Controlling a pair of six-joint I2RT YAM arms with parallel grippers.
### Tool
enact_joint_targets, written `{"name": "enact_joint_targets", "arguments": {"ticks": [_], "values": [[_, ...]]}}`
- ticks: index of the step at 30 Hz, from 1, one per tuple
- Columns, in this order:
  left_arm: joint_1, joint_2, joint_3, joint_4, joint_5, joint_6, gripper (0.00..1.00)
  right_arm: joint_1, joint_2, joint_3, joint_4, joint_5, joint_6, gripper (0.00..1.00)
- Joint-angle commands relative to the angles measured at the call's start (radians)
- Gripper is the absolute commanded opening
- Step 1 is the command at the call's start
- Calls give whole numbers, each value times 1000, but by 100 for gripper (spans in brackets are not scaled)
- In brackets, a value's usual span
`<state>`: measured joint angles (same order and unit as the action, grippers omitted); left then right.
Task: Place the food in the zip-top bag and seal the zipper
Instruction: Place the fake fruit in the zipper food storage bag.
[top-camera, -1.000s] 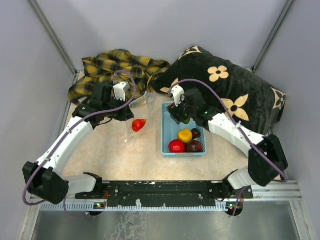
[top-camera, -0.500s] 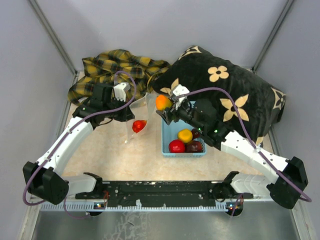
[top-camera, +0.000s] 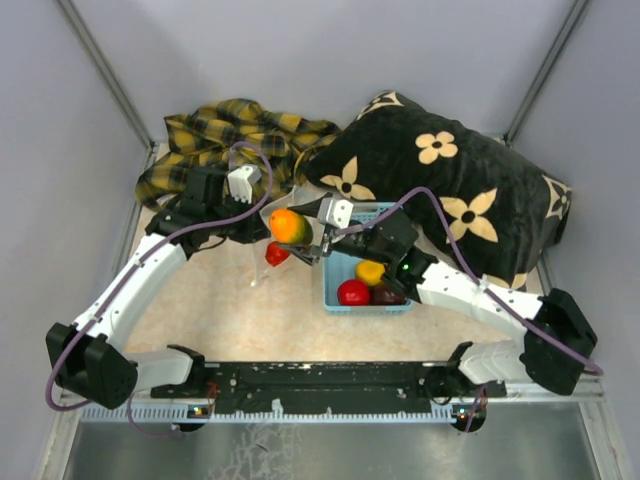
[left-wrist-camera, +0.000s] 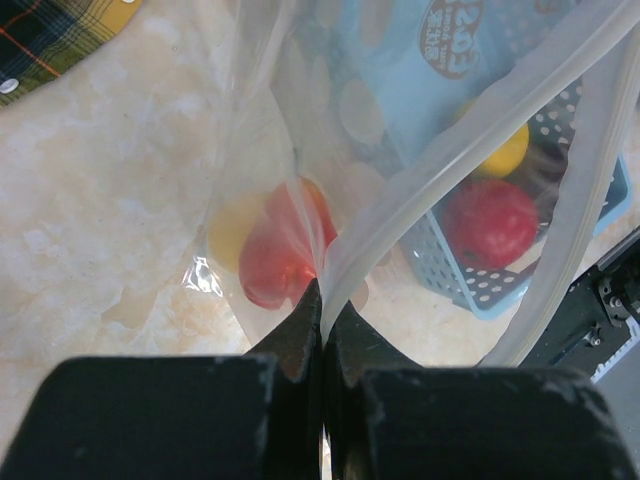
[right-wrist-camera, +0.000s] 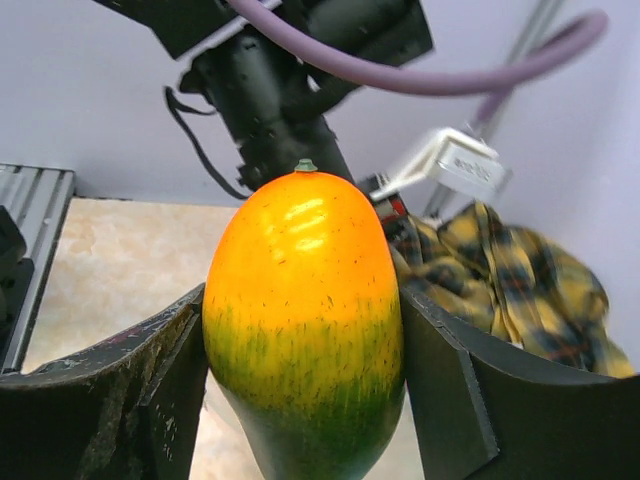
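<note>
The clear dotted zip-top bag (top-camera: 260, 262) stands open left of the basket, with a red fruit (top-camera: 276, 253) inside. My left gripper (top-camera: 250, 226) is shut on the bag's mouth edge; in the left wrist view the fingertips (left-wrist-camera: 322, 292) pinch the whitish zipper strip (left-wrist-camera: 450, 165), and the red fruit (left-wrist-camera: 275, 250) shows through the plastic. My right gripper (top-camera: 303, 238) is shut on the green-to-orange fruit (top-camera: 288, 226) and holds it over the bag's mouth. The right wrist view shows this fruit (right-wrist-camera: 303, 300) between both fingers (right-wrist-camera: 150, 390).
The light-blue basket (top-camera: 334, 292) holds a yellow fruit (top-camera: 370, 271), a red fruit (top-camera: 352, 292) and a maroon fruit (top-camera: 388, 294). A plaid cloth (top-camera: 240, 130) and a black flowered pillow (top-camera: 450, 170) lie at the back.
My right gripper lifted the green-to-orange fruit out of the basket and carried it left to the bag's mouth. The left gripper and bag stayed still.
</note>
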<state>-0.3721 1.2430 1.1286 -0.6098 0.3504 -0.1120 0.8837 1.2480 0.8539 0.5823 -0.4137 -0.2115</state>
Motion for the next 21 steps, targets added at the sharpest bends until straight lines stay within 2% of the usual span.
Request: {"name": "enact_joint_targets", "arguments": {"ticks": [1,11,19,21], "values": [[6,-9,-7,24,34,-2,0,12,60,20,275,-174,-52,40],[7,-12,-11,32,61,-3,0,14,235,51,490,-273,-89,38],[6,-22,-25,42,74,-3,0,-7,284,58,477,-230,-134,38],[6,-26,-31,44,77,-3,0,-26,290,41,486,-214,-135,41]]}}
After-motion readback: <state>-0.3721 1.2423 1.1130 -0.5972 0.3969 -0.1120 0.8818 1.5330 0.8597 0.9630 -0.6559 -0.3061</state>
